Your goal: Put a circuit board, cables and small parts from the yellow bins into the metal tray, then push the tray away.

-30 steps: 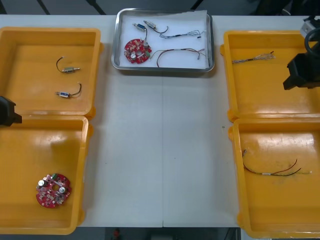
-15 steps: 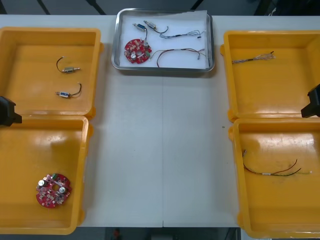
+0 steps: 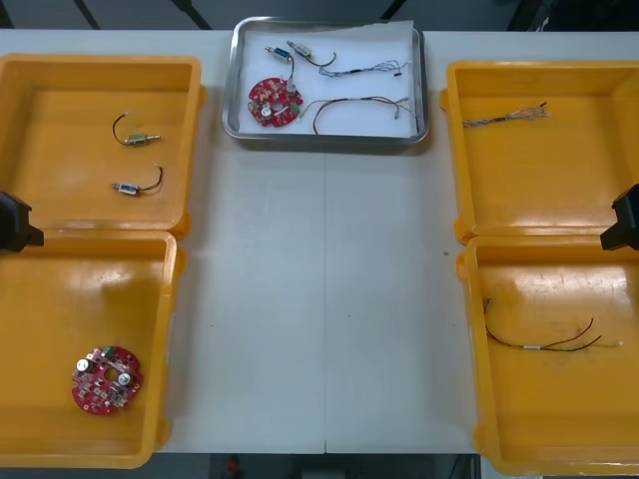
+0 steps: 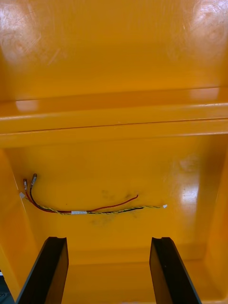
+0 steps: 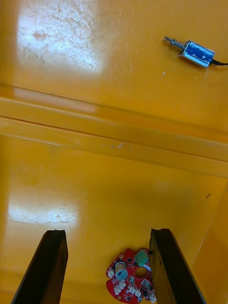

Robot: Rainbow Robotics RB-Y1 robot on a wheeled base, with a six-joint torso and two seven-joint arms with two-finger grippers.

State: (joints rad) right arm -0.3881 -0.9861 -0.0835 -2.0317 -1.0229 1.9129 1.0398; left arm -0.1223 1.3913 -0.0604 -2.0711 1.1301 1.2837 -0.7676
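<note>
The metal tray (image 3: 429,90) sits at the far middle of the table, white inside. It holds a round red circuit board (image 3: 274,101), small metal parts (image 3: 280,53) and cables (image 3: 361,103). My left gripper (image 5: 107,266) is open above the left bins, with a second red circuit board (image 5: 130,280) lying in the bin between its fingers. A small metal part (image 5: 194,51) lies in the bin beyond. My right gripper (image 4: 110,268) is open over the near right bin, a red and yellow cable (image 4: 85,209) just ahead of it. In the front view, each arm shows as a dark tip at the left (image 3: 15,225) and right (image 3: 624,222) edges.
Two yellow bins stand at each side. The far left bin (image 3: 190,140) holds two small metal parts, the near left bin (image 3: 165,339) a circuit board. The far right bin (image 3: 454,150) holds a twisted cable (image 3: 506,117), the near right bin (image 3: 474,349) the red and yellow cable (image 3: 549,341).
My right arm has drawn back from over the far right bin to over the near right bin. The left arm has not moved, and the tray's contents are the same.
</note>
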